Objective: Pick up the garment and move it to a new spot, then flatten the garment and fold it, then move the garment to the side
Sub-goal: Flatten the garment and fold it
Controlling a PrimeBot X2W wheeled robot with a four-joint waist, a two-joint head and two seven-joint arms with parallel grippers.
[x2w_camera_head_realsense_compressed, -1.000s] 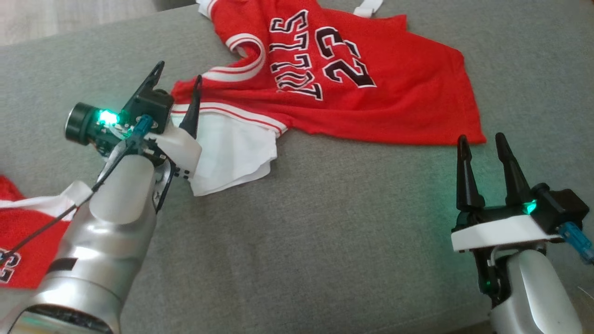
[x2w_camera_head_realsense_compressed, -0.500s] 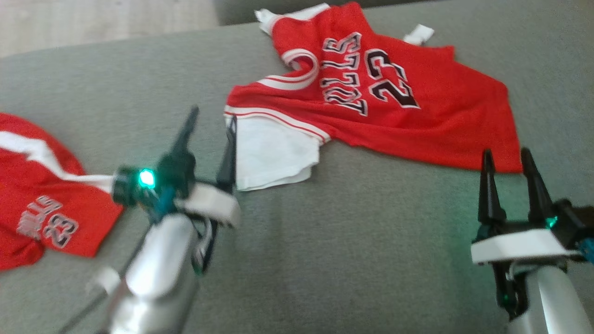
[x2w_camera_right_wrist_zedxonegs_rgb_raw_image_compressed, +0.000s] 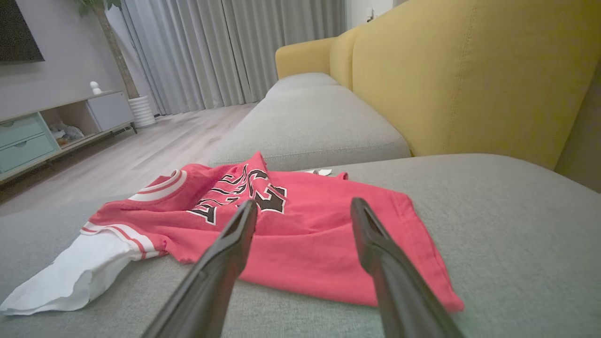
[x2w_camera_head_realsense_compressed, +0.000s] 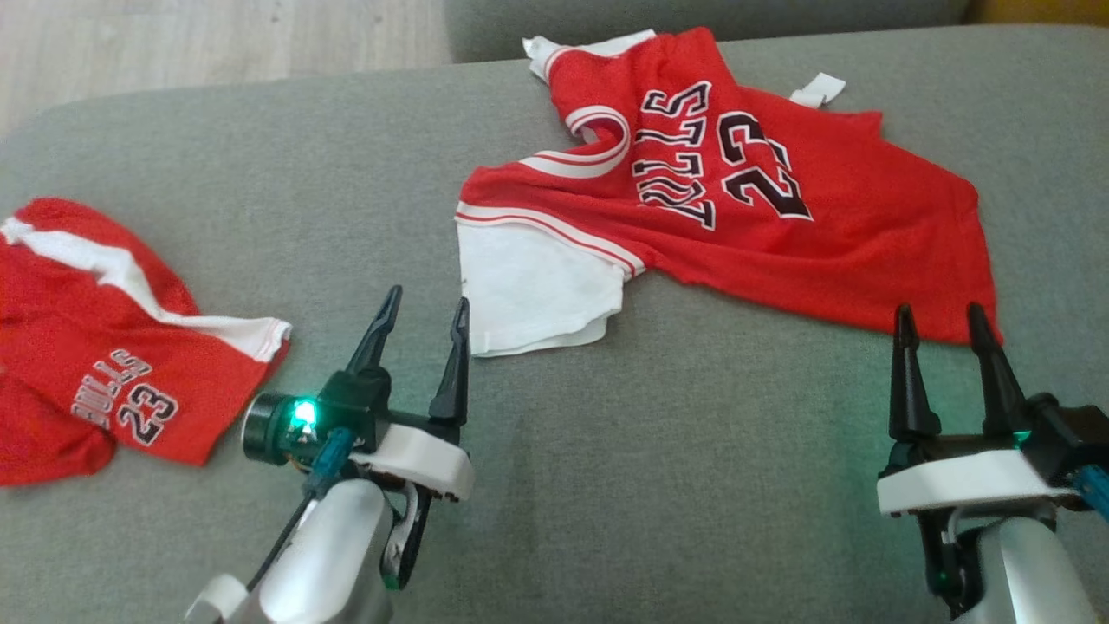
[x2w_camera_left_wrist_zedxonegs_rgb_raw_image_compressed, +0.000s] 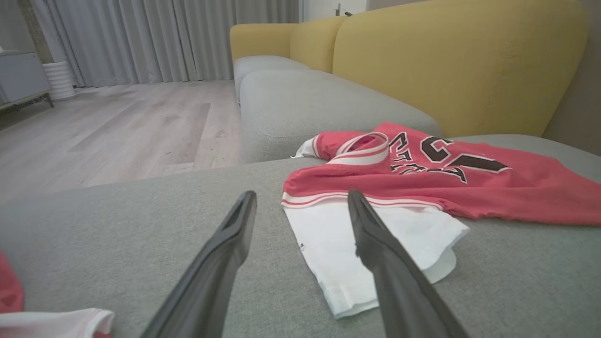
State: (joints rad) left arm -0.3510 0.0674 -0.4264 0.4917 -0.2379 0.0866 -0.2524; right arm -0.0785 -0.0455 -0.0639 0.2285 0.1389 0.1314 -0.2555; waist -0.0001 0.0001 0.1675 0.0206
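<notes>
You have the left end effector [x2w_camera_head_realsense_compressed: 428, 297] and the right end effector [x2w_camera_head_realsense_compressed: 939, 309] over the near part of the grey sofa cushion [x2w_camera_head_realsense_compressed: 693, 451], each with its fingers spread wide and nothing between them. Off to the left end effector's side, a second red garment [x2w_camera_head_realsense_compressed: 95, 381] lies crumpled at the cushion's left edge. Just beyond the left fingertips you see the white sleeve [x2w_camera_head_realsense_compressed: 533, 290] of the red jersey [x2w_camera_head_realsense_compressed: 780, 217], which spreads rumpled from the cushion's middle to its far edge, its hem corner just past the right fingertips.
</notes>
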